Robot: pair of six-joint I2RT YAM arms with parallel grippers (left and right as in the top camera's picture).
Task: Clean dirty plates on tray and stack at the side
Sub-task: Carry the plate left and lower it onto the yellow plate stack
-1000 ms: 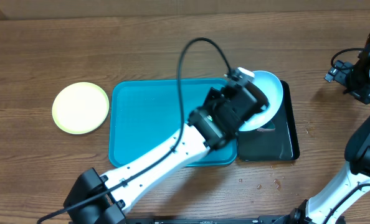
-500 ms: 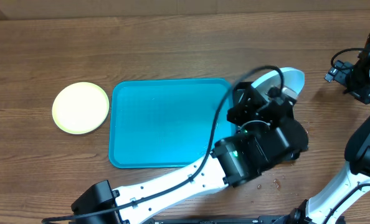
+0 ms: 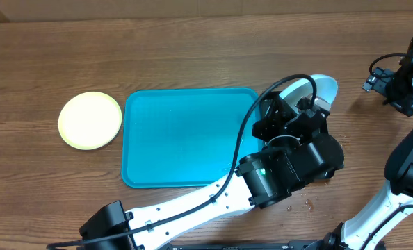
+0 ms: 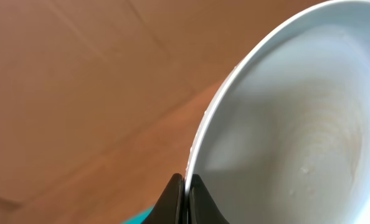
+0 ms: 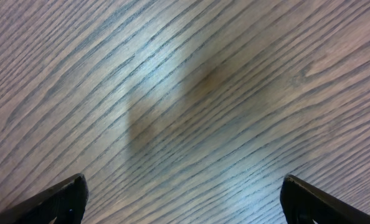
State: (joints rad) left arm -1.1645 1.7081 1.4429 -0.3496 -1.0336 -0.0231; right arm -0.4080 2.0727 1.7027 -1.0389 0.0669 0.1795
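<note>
My left hand (image 4: 185, 186) pinches the blue plate (image 4: 297, 124) by its rim, tilted, just right of the tray (image 3: 179, 139). My right hand (image 5: 185, 196) gapes wide over tabletop (image 5: 191, 93). The yellow plate (image 3: 90, 119) lies left of tray.

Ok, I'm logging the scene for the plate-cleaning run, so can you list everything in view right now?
yellow-green plate: one, pale yellow-green, flat on the table left of the tray.
tray: one, turquoise, mid-table, no plate on the part that shows.
held plate: one, pale blue-white, past the tray's right end, partly hidden by the left arm.
water drops: a few shiny spots, on the table near the front right.
table: one, brown wood.
left arm: one, white and black, reaching past the tray's front right corner.
right arm: one, at the right edge.
left gripper: black, shut on the held plate's rim.
right gripper: black, open over bare wood.
</note>
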